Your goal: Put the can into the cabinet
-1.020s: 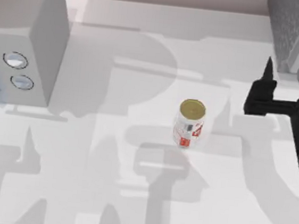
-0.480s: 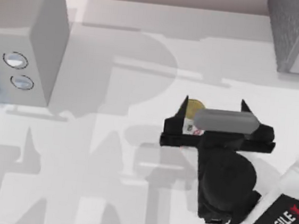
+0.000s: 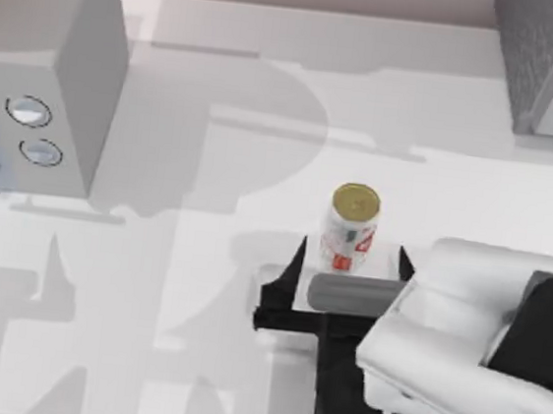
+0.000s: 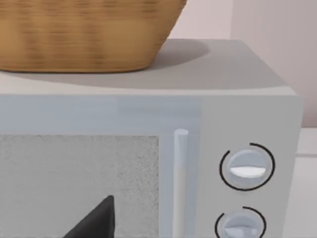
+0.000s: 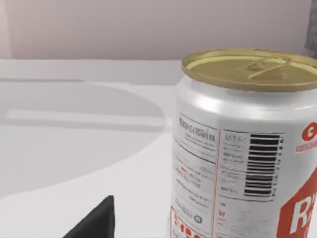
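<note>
Can [image 3: 351, 228] stands upright on the table [image 3: 189, 376], between the right gripper's [image 3: 352, 264] wide-open fingers [image 3: 295, 260].

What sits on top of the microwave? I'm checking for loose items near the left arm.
A woven basket rests on the microwave roof. Its rim and contents are cut off, so what it holds cannot be seen.
</note>
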